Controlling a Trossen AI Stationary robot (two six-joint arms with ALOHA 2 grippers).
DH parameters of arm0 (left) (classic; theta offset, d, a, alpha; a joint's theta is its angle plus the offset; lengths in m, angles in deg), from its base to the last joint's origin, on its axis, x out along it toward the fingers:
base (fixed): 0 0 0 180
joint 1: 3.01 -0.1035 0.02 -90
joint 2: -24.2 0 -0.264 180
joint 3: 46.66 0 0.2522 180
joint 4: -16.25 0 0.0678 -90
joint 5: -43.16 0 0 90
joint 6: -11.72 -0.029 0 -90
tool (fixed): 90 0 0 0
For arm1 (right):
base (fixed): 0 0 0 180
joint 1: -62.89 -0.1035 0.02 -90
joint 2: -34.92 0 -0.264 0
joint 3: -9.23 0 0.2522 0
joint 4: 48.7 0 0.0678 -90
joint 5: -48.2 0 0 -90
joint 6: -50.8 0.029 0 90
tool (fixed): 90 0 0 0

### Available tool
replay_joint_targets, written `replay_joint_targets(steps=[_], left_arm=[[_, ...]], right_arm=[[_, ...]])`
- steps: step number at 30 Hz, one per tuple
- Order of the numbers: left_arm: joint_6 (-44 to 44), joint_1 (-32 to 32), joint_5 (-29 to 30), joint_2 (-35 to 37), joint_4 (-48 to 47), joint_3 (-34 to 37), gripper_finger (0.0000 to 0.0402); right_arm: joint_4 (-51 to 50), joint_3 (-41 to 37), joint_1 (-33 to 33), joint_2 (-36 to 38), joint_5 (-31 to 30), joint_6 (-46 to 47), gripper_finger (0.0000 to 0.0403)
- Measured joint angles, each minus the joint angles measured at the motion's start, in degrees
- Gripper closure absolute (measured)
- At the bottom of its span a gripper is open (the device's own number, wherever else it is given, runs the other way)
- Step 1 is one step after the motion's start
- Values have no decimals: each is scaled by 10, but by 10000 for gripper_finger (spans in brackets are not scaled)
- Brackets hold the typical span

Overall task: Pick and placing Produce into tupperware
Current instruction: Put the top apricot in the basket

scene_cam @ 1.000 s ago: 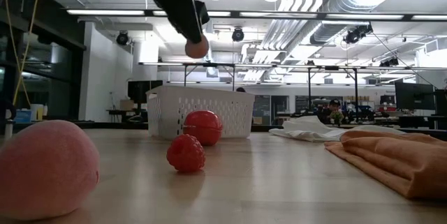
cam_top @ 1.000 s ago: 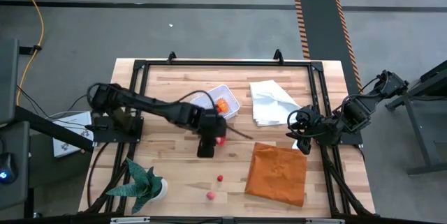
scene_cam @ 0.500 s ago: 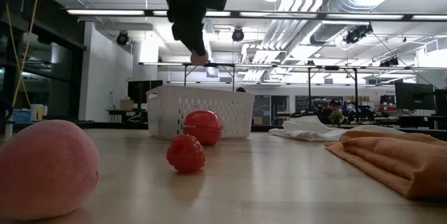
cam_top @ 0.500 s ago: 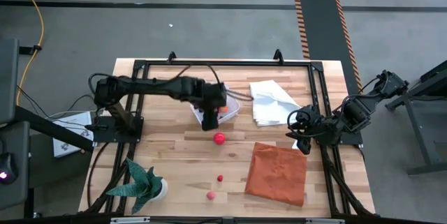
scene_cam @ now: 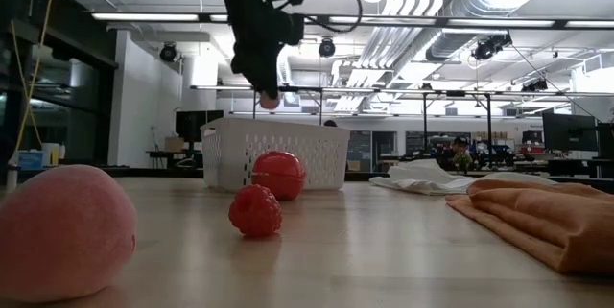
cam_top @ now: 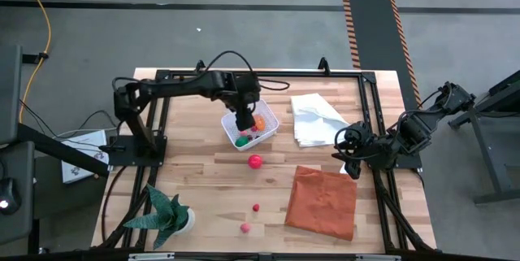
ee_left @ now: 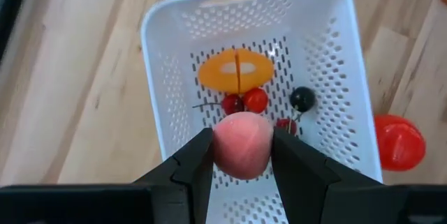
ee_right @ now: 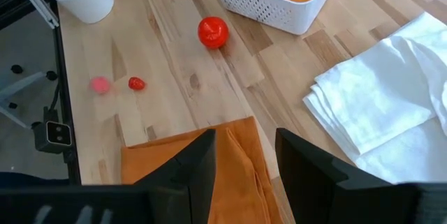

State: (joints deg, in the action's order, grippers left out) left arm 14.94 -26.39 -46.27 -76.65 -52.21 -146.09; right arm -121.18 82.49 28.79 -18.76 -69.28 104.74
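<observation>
Your left gripper (ee_left: 241, 155) hangs over the white perforated tub (cam_top: 269, 121), fingers pinched on a pink ball (ee_left: 242, 144), which sits above the tub's inside in the left wrist view, so this drop looks close but isn't done

Already in the tub: an orange piece (ee_left: 236, 70), two small red balls (ee_left: 245, 102), one dark ball (ee_left: 302, 98), another red bit mostly hidden behind the pink ball, and something green (cam_top: 242, 141) in the high view

Left on the table, going left to right in the high view: small pink ball (cam_top: 244, 228) and small red berry (cam_top: 256, 208) near the front edge, beside the potted plant (cam_top: 166, 212); bigger red ball (cam_top: 255, 162) just in front of the tub, apart from it

So by my count three pieces to go after this one

Your right gripper (ee_right: 244, 155) waits well off to the right, fingers spread and holding nothing, above the orange cloth (cam_top: 322, 202) and beside the white cloth (cam_top: 315, 119)
</observation>
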Motion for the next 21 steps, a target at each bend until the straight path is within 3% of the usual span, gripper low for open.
replay_joint_targets(steps=[21], left_arm=[[-15, 5, 9, -63, -26, 0, 277]], right_arm=[[0, 0, 0, 0, -4, 6, 265]])
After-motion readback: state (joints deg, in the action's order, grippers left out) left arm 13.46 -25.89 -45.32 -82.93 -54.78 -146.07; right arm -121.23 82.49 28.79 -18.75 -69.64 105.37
